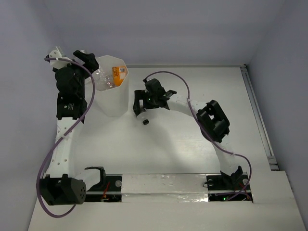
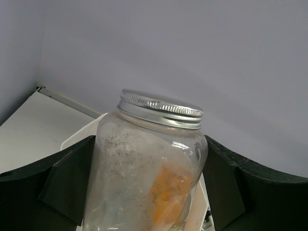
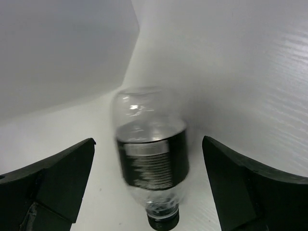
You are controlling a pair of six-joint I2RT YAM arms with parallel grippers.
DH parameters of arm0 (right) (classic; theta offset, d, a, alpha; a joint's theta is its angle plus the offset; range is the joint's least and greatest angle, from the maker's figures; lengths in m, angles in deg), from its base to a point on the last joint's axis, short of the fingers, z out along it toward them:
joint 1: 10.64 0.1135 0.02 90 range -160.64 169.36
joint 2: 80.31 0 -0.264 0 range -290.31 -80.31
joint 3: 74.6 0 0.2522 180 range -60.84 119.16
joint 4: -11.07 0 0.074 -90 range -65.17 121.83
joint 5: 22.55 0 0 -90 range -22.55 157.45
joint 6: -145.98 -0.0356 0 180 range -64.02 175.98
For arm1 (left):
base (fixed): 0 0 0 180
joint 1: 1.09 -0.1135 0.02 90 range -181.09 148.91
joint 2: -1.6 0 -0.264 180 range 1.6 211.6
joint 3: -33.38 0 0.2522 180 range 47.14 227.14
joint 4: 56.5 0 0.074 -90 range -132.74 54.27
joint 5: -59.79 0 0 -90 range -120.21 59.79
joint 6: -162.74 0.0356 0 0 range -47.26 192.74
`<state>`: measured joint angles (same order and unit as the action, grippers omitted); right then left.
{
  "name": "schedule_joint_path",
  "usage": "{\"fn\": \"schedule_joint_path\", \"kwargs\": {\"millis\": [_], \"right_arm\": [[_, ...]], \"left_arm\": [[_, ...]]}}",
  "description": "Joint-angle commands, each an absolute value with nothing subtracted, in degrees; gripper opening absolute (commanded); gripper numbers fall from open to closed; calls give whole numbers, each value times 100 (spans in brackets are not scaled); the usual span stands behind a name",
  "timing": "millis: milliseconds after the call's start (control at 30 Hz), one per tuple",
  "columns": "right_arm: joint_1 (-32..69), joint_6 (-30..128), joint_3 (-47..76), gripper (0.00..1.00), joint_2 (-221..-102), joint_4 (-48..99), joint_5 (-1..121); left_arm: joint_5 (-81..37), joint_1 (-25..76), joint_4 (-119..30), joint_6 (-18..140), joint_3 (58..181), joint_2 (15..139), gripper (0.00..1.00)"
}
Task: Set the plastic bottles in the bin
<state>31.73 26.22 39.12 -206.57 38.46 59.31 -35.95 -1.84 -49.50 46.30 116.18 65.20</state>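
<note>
Found a silver-capped clear bottle (image 2: 149, 163) pinched tight in the left gripper (image 1: 97, 75), up at the left rim of the bin (image 1: 113, 103), not yet let go. Glimpsed an orange bottle (image 1: 118, 73) already inside the bin. Found the right gripper (image 3: 148, 142) spread wide around a black-capped bottle (image 3: 151, 161) lying just right of the bin, neither finger touching. Judged the job partly done: something binned, at least these two left.
</note>
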Motion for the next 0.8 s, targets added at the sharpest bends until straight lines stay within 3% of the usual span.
{"fn": "schedule_joint_path", "kwargs": {"millis": [0,267,367,400,500,600,767], "right_arm": [[3190,2723,4076,98,-20863,4232,5971],[3243,3013,4085,95,-20898,4715,6666],[3243,3031,3857,78,-20846,4523,6675],[3243,3005,3804,67,-20819,4452,6666],[3243,2935,3479,56,-20609,4075,6596],[3243,2899,3119,55,-20214,3697,6543],[3243,2917,2600,52,-19476,3249,6543]], "left_arm": [[-3706,-205,-5881,4628,11430,6532,42],[-4084,-205,-7042,4830,10691,6646,41],[-4032,-205,-7130,4935,10708,6822,42],[-4014,-205,-7156,4936,10700,6866,42],[-3970,-205,-7261,4944,10612,6901,51],[-4005,-205,-7349,4953,10515,6901,61],[-3926,-205,-7367,4883,10506,6928,69]]}}
